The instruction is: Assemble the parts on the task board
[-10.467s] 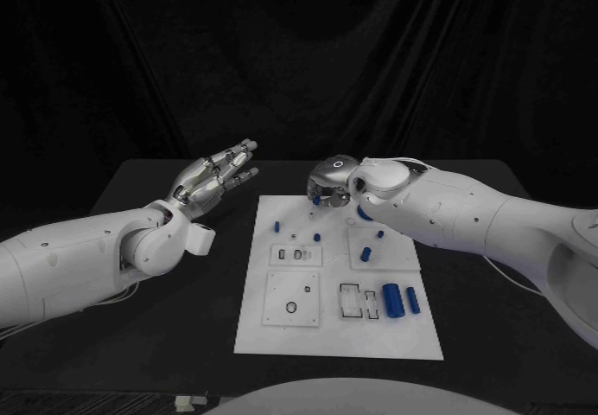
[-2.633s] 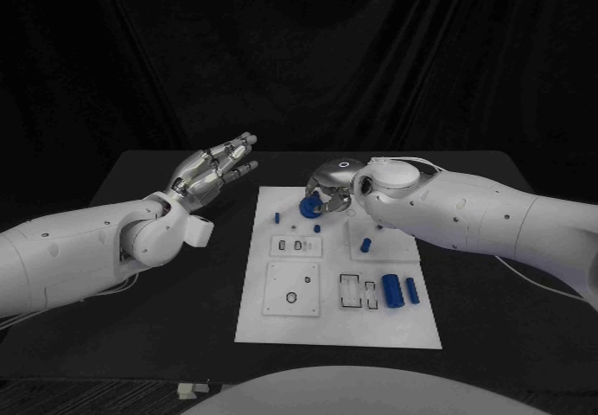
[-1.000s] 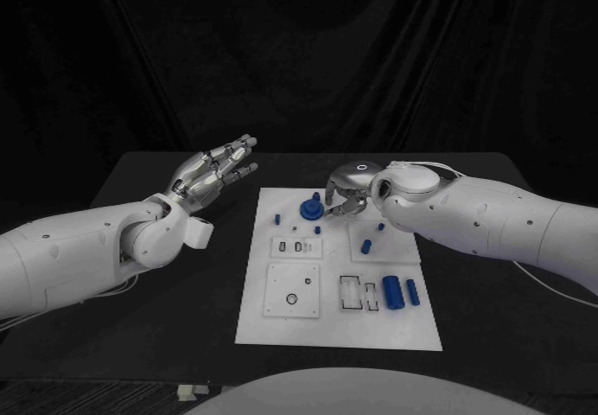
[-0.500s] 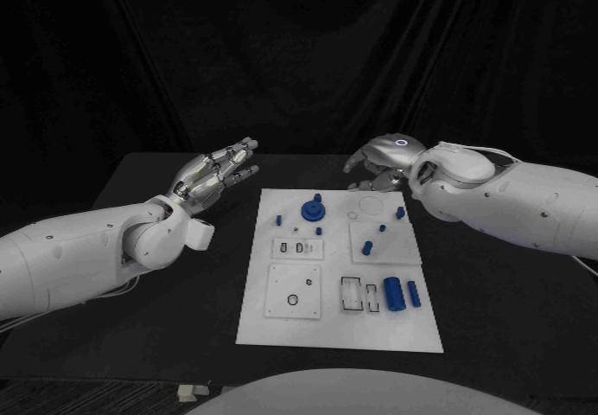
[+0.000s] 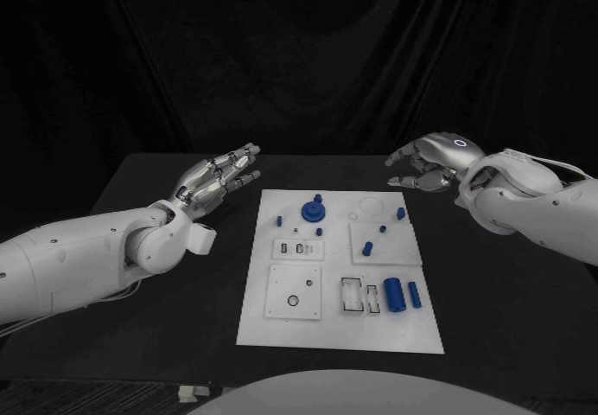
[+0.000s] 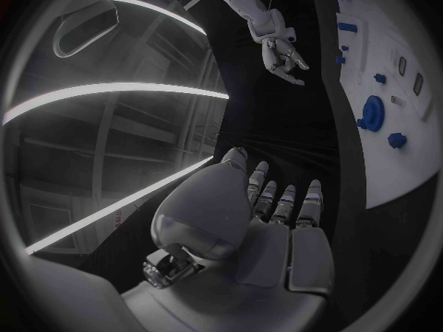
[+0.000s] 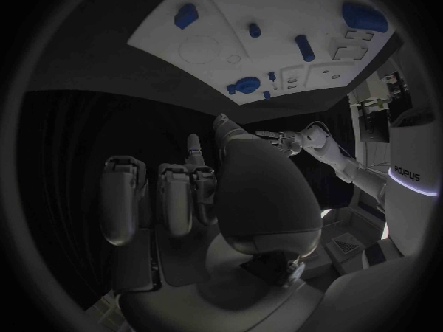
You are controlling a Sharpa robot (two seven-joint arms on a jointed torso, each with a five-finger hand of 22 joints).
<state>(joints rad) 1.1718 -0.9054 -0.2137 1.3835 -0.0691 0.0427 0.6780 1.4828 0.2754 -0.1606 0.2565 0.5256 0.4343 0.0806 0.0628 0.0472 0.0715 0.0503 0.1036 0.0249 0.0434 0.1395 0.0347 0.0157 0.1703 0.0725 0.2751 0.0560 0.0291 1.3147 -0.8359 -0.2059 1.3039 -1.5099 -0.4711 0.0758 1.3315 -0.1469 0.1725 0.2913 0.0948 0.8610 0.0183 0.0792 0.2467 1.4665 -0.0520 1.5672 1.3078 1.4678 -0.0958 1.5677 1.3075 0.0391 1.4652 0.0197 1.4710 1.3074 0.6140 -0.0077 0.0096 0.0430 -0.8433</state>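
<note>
The white task board (image 5: 339, 337) lies at the middle of the black bench (image 5: 149, 311), its small blue parts spread over it. A round blue part with a knob (image 5: 313, 209) stands upright near the board's far edge, beside a faint empty circle (image 5: 372, 207); small blue pegs (image 5: 366, 250) stand on the board and panel in front of it, and two blue cylinders (image 5: 392, 296) lie on their sides beside open rectangular recesses (image 5: 354, 297) at the near right. A round, dark-edged hole is in the near-left panel.

The right hand (image 5: 430, 162) hovers off the board's far right corner, fingers loosely curled and holding nothing. The left hand (image 5: 214, 180) is raised beside the board's far left corner, palm flat, fingers spread, likewise empty.

The round part appears set down, so the work seems to be between placements. The next move likely calls for one hand to come down over a loose piece, perhaps a cylinder, and pinch it cleanly without knocking the pegs nearby.
</note>
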